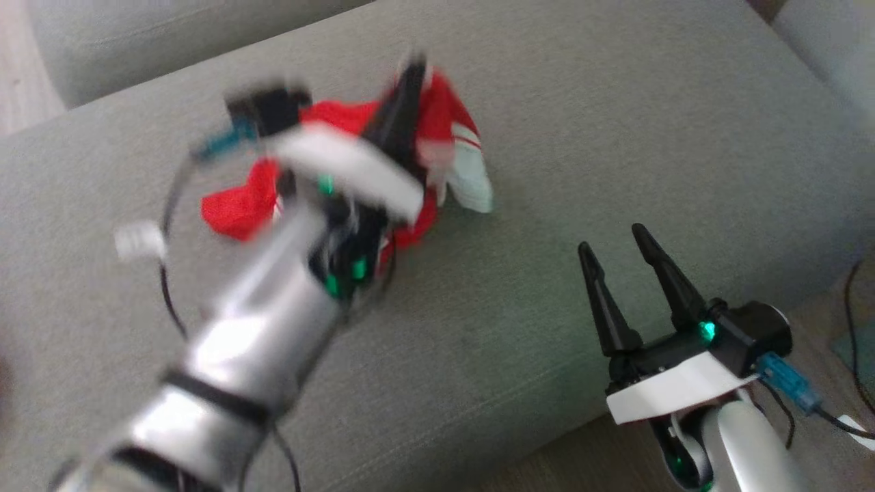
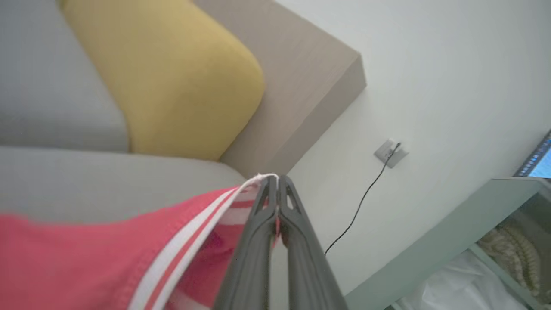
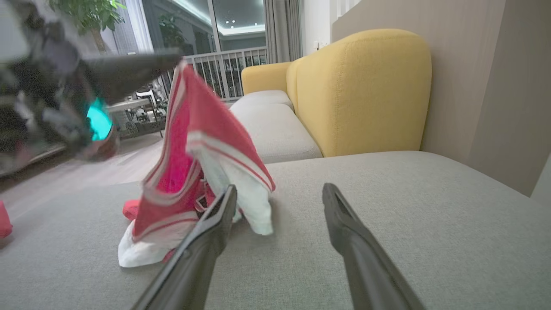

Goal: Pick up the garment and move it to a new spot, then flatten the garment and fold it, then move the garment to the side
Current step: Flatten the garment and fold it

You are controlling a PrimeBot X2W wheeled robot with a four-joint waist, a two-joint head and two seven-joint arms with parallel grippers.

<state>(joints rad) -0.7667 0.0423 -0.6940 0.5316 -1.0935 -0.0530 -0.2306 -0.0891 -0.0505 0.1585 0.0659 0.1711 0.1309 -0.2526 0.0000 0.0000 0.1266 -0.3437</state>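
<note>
Over the grey seat (image 1: 615, 137), our left gripper (image 2: 275, 183) had its fingers pressed together on the garment (image 3: 193, 129), with a white-edged hem pinched right at the tips. The red cloth with white stripes rose from that pinch in a steep peak. Its lower folds and a pale panel lay bunched on the seat below.

The left arm showed blurred in the head view, so we could not read it closely there.

Our right gripper (image 1: 613, 239) stood with its fingers apart and holding nothing. It was near the seat's front edge and apart from the garment. A yellow cushion (image 3: 366, 86) stood behind the seat, against the wall.

Progress, as we judged it:
- Pick-up: grip made, cloth partly raised, not yet clear of the seat.
- Move to a new spot: we noted no sign of it being done.
- Flattening: not begun, the cloth was crumpled.
- Folding: not begun.
- Setting aside: not begun.

We reckoned the task was at its very start, with nearly everything left to do.
</note>
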